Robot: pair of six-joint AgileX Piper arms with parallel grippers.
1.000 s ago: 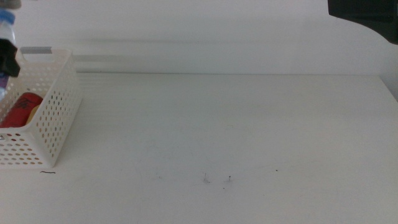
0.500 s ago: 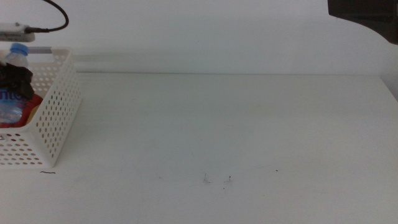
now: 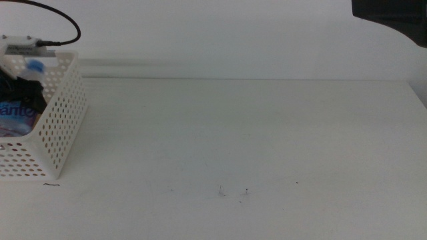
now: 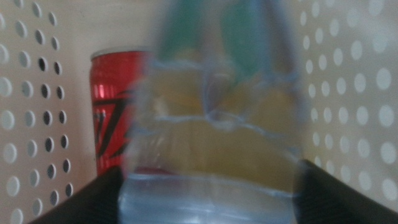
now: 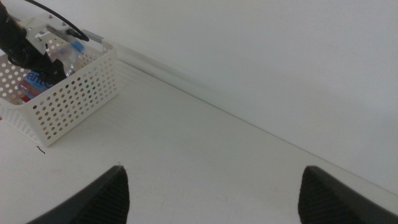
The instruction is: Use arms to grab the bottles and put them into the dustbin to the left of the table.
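My left gripper is down inside the white perforated dustbin at the table's left edge, shut on the clear water bottle, whose blue cap tilts up at the rim. In the left wrist view the jaws stand on either side of the water bottle. Behind it lie the red soda can and the yellow tea bottle with its green label. My right gripper is open and empty, high above the table; it looks across at the dustbin.
The left arm's black cable arcs above the dustbin. A dark shape fills the top right corner of the middle view. Tiny dark specks mark the white table near the front.
My left gripper has come down into the dustbin with the water bottle. The bottle now hides the red can in the middle view.
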